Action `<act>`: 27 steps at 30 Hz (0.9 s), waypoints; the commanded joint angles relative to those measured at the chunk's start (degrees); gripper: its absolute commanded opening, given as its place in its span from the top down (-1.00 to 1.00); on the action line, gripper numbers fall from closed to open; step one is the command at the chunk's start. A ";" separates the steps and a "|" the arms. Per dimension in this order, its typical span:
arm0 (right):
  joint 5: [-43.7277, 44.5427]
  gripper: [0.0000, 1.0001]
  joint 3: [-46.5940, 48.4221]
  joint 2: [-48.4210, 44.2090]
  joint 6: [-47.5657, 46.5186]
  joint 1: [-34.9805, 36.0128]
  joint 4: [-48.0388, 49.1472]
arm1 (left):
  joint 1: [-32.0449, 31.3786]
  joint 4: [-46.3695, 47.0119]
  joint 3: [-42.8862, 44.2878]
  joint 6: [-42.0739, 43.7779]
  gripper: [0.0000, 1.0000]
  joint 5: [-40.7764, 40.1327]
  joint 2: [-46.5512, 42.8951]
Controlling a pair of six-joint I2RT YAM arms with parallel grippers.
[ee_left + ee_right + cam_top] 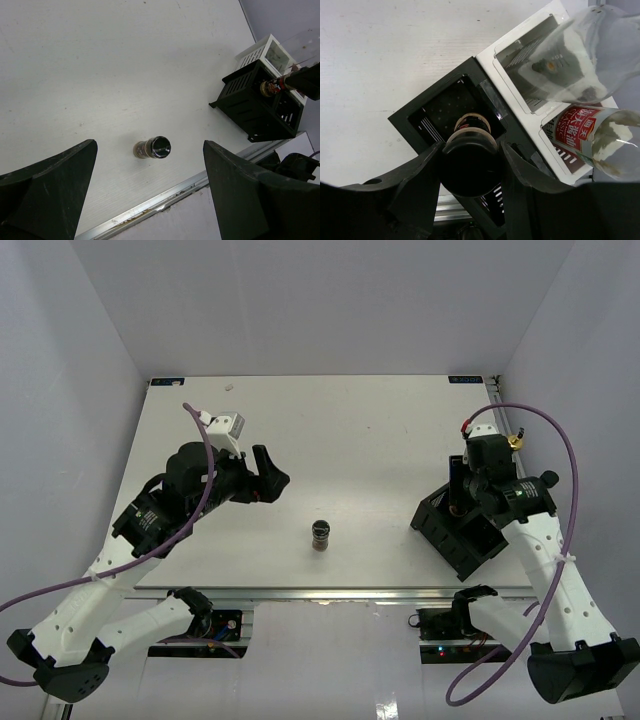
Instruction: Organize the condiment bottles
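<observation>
A small dark black-lidded jar (320,536) stands upright on the white table, near its front edge. My left gripper (272,477) hovers open up and to the left of it; in the left wrist view the jar (152,148) shows far below, between the spread fingers (60,190). My right gripper (462,475) is shut on the black cap of the tall dark bottle (456,495), whose lower end sits inside the black open-topped box (455,540). In the right wrist view the cap (469,167) is clamped between both fingers, over a compartment of the box (427,117).
A white box (520,55) adjoins the black one on its far side. Clear glass with a red-white label (577,131) looms at the right of the right wrist view. A gold top (515,440) shows beside the right arm. The table's metal front rail (165,200) runs just below the jar.
</observation>
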 commanded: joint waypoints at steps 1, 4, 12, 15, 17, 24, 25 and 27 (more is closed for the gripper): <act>-5.07 0.85 -2.43 0.27 -1.90 -3.26 7.87 | 0.27 0.12 0.65 -0.28 -0.96 0.79 -0.21; -5.47 0.85 -3.65 1.07 -1.82 -4.09 9.96 | 0.27 0.27 0.49 -0.20 -0.96 0.71 0.22; -6.35 0.85 -5.18 1.06 -0.06 -4.87 15.45 | 0.27 2.09 -0.46 -0.28 -0.96 1.17 1.58; -6.23 0.85 -6.41 1.21 0.28 -4.96 17.09 | 0.27 2.80 -1.27 -0.43 -0.96 1.56 1.85; -6.09 0.85 -7.19 1.26 0.55 -4.99 17.93 | 0.27 3.08 -1.71 -0.45 -0.96 1.67 1.91; -6.76 0.81 -10.45 0.04 1.28 -5.09 22.01 | 0.27 3.47 -1.98 -0.54 -0.96 1.33 1.64; -6.67 0.77 -11.29 -0.24 1.32 -5.14 22.66 | 0.27 3.56 -1.98 -0.54 -0.96 1.38 1.64; -6.06 0.65 -12.55 -0.61 1.32 -5.17 23.54 | 0.27 3.61 -2.01 -0.54 -0.96 1.42 1.64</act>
